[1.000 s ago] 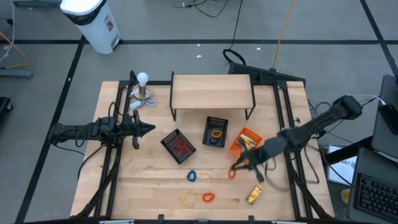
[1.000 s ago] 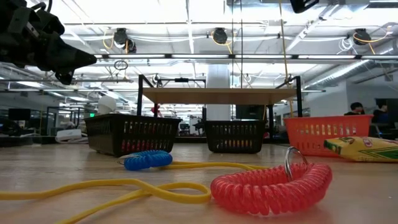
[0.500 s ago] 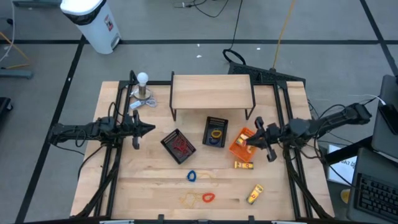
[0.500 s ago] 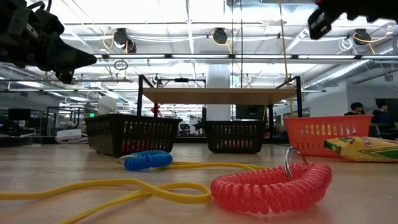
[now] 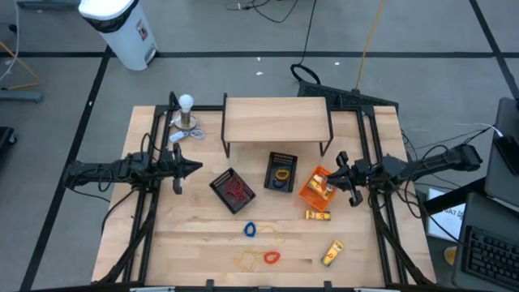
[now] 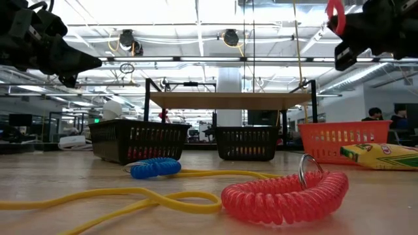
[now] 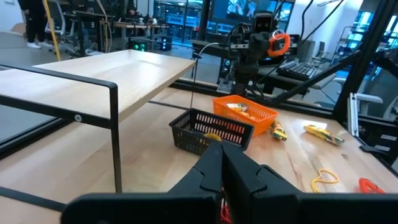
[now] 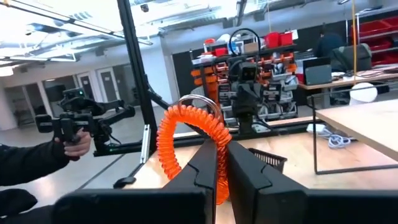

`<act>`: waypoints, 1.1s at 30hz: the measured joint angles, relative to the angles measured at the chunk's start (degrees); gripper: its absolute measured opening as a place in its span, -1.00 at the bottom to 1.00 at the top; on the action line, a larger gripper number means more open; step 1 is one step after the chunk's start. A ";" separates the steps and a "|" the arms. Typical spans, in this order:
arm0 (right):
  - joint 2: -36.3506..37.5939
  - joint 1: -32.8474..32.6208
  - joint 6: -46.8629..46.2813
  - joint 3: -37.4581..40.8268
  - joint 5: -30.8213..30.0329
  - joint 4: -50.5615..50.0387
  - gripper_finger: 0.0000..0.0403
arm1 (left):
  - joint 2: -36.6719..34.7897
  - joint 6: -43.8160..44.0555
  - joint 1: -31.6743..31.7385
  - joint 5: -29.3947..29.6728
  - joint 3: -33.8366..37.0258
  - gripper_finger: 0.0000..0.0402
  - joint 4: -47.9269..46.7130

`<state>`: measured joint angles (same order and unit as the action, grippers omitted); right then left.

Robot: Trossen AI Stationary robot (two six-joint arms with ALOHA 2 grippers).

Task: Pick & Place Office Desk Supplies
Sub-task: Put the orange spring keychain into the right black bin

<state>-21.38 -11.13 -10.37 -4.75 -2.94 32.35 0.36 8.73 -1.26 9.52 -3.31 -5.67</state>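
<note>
My right gripper [image 5: 334, 173] hangs above the far right corner of the orange tray [image 5: 315, 193], shut on an orange coiled loop [image 8: 186, 140]. The loop shows too in the low view [image 6: 335, 16] and the left wrist view [image 7: 278, 43]. On the near table lie a blue coiled loop [image 5: 250, 229], a red one [image 5: 271, 258], a yellow cord [image 5: 246, 259] and two yellow packets [image 5: 317, 215] [image 5: 332, 252]. My left gripper [image 5: 197, 168] waits shut at the table's left, holding nothing. My right gripper pinches one stretch of the orange loop's coil [image 8: 208, 163] between its two fingers. The fingers come nearly level from the table's right. The loop stands up above the fingers, a metal ring [image 8: 198, 102] at its top, lifted clear of tray and table.
Two black mesh trays [image 5: 233, 190] [image 5: 281, 172] stand left of the orange one. A wooden shelf on black legs [image 5: 276, 120] spans the far middle, and a white ball on a stand [image 5: 186, 113] is at the far left. A person's hand [image 8: 74, 142] shows beyond the table.
My right gripper, shut on the orange loop, has drawn back from the near middle of the table toward the far right, to above the orange tray, and tipped from slanting down to nearly level. A yellow packet that the arm hid now shows.
</note>
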 joint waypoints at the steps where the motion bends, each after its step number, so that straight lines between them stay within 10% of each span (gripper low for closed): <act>1: 0.36 0.20 0.05 0.38 0.00 -0.23 -0.96 | 0.01 -0.02 0.00 0.00 0.00 -0.98 0.00; 16: 1.15 1.05 0.15 2.52 -1.88 0.23 -0.96 | 0.01 0.00 0.00 2.18 0.00 -0.99 0.22; 33: -22.27 2.75 3.97 -29.94 -13.95 -34.81 -0.96 | 0.02 0.10 0.00 2.67 0.00 -0.99 0.41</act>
<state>-43.66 -8.38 -6.40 -34.69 -16.89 -2.45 0.38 8.83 -1.26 12.19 -3.31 -5.26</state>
